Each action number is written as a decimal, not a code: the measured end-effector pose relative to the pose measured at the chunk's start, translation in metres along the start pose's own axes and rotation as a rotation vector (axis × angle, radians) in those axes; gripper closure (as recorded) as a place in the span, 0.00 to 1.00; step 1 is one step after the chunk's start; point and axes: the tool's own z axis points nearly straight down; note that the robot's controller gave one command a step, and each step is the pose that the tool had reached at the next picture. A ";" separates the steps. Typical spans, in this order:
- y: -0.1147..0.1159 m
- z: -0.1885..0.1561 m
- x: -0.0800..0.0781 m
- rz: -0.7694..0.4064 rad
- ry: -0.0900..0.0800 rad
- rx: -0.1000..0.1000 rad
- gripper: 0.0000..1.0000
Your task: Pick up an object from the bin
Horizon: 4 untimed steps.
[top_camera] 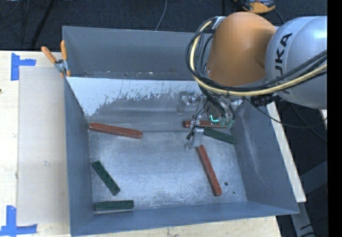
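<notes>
- Six flat sticks lie loose on the floor of the grey metal bin (160, 177), listed here from near wall to far wall.
- Near-left corner: a level green stick (114, 205), dark, lying along the near wall.
- Just beyond it, and apart from it: a slanted green stick (105, 177), also dark.
- Right half: a slanted red-brown stick (208, 169), its far end pointing up toward the jaws.
- Left half, farther back: a long red-brown stick (115, 131), nearly level and well apart from the others.
- Right of centre: the jaws hang low over the floor, just at the far end of the slanted red-brown stick. Whether they stand wide or narrow cannot be told.
- Just beside the jaws, on their right: a half-hidden green stick (220, 136), partly covered by the wrist. A partly hidden red-brown stick lies between the jaws.
- Farthest: the orange wrist cover (240, 48), ringed with cables, on the arm reaching in from the right.
</notes>
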 end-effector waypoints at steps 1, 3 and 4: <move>-0.036 0.065 0.050 -0.274 0.000 0.001 0.00; -0.074 0.158 0.056 -1.002 -0.007 0.002 0.00; -0.149 0.158 0.037 -1.137 -0.008 0.006 0.00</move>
